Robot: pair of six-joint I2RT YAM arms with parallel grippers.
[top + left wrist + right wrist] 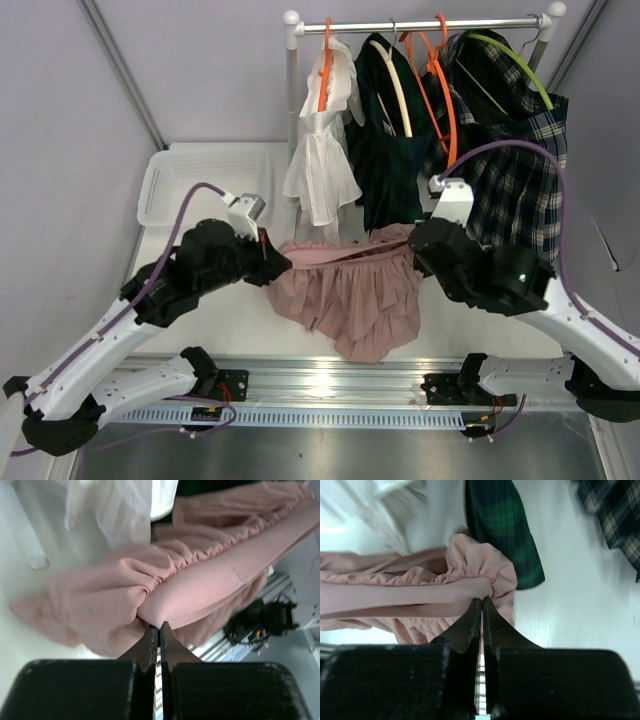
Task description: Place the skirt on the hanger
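Pink skirt — waistband taut; ends pinched in jaws.

The gathered fabric skirt is dusty pink all over, its smooth waistband the same shade as the ruffled cloth. The frilled blouse is white and hangs on an orange plastic hanger. The dark green garment carries a brighter green check (clearest from the right wrist) on a cream hanger. The pleated plaid skirt is navy crossed with green and white lines, under a lime-green hanger. The slotted plastic basket and the desk are white. The left arm's fingers and the right arm's fingers are black, and the cable looping over the left arm is purple.
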